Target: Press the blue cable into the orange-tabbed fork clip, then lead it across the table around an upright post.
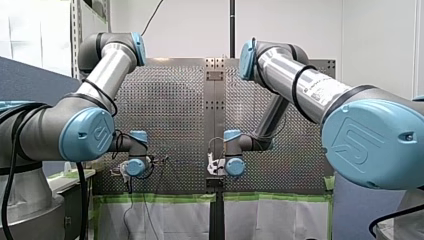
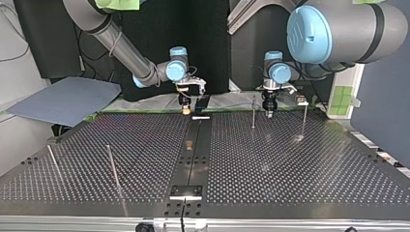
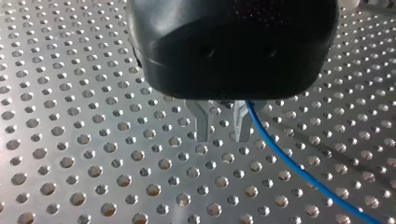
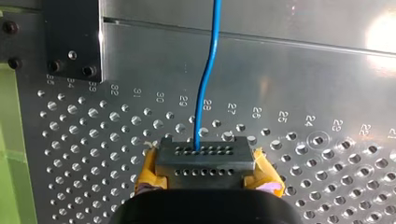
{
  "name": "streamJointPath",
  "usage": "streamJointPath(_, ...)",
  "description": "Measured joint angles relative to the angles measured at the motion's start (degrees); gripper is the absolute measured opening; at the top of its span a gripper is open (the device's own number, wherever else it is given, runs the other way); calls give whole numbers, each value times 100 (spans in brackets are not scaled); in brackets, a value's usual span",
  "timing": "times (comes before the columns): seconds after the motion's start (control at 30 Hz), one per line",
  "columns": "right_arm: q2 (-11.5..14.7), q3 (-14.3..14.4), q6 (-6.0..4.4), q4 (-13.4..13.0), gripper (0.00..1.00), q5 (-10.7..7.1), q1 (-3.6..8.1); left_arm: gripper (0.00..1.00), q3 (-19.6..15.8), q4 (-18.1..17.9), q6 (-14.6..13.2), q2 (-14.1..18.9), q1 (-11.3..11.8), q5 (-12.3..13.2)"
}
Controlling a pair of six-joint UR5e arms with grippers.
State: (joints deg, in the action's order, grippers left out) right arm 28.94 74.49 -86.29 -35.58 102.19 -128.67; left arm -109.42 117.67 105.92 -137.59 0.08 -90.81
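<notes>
Numbers running 32 to 22 mark the perforated table. My right gripper, low over it, holds a black block with the blue cable near 28 with yellow-padded fingers. My left gripper points straight down, metal fingers narrowly apart, the cable just beside one. Four thin posts stand.

The front camera sits behind and above the arms, far back, looking out over the perforated table. The top camera faces it from the opposite edge, set high. Both take in the table's centre strip. Each wrist camera hangs close over the table; both catch the blue cable, the right one apparently near a table edge.
</notes>
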Motion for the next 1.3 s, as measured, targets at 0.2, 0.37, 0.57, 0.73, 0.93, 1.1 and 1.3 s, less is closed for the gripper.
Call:
streamJointPath(0.2, 1, 0, 27, 64, 0, -6, 3, 100, 1, 210, -155, 1, 51, -116)
streamJointPath(0.37, 1, 0, 31, 91, 0, -12, 13, 100, -26, 427, -303, 9, 60, -283)
streamJointPath(0.57, 2, 0, 32, 163, 0, -13, 26, 100, -207, 698, -466, 17, 51, -126)
streamJointPath(0.73, 2, 0, 21, 180, 0, -14, 34, 100, -436, 836, -691, 126, 69, 108)
streamJointPath(0.93, 3, 0, -3, 190, 0, -14, 35, 100, -749, 635, -617, 417, 57, 423)
streamJointPath(1.1, 3, 0, -20, 191, 0, -18, 36, 100, -1035, 732, -425, 701, 34, 708)
streamJointPath(1.3, 3, 1, -63, 204, 0, -49, 46, 100, -1328, 844, -437, 992, 13, 953)
